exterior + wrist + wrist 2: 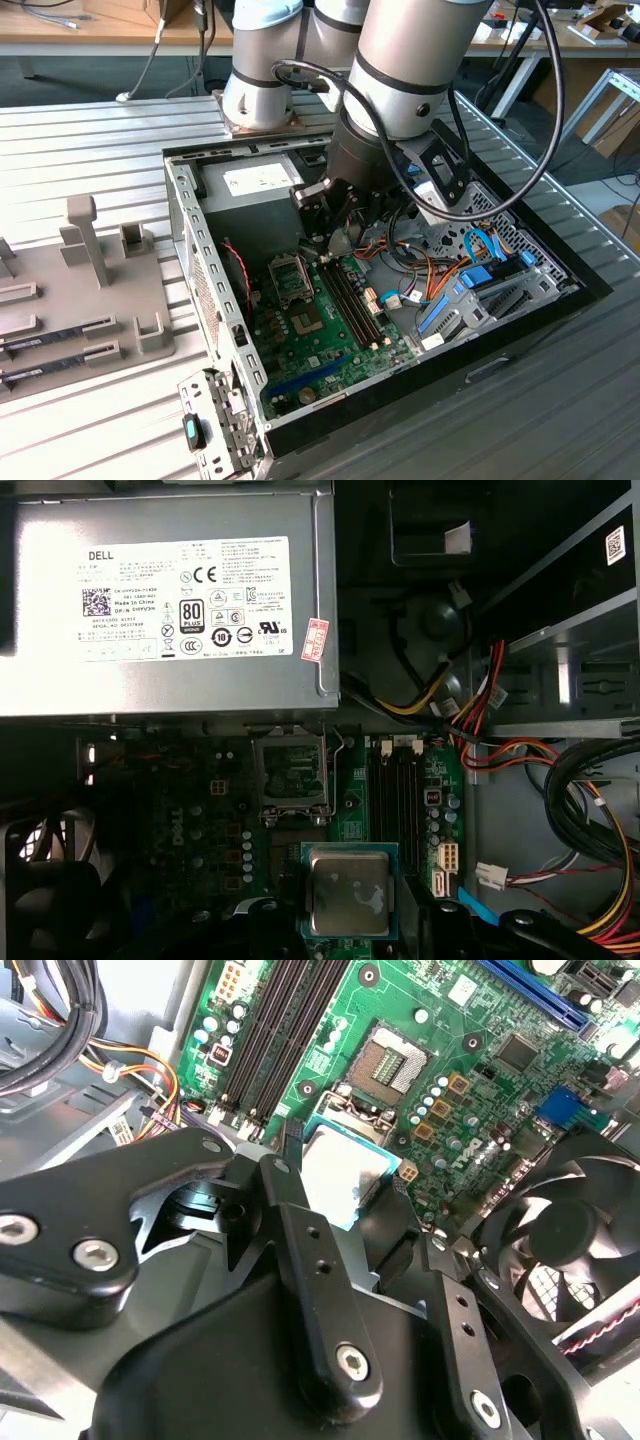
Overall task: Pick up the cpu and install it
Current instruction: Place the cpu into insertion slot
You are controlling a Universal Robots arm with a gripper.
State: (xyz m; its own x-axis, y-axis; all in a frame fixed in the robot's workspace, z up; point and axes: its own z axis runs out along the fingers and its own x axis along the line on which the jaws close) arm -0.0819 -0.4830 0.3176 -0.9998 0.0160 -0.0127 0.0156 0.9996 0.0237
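Arm (pixel 400 70) low inside PC case (pixel 200 262), gripper (pixel 345 1182) w/ cpu (pixel 350 891) over mobo (pixel 322 345).

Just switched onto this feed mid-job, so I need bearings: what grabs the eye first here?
The cpu, silvery top with a green rim, sits gripped in the end effector in both wrist views, hanging above the green motherboard inside the open computer case. Close by, the socket lies open and bare, next to the silver power supply.
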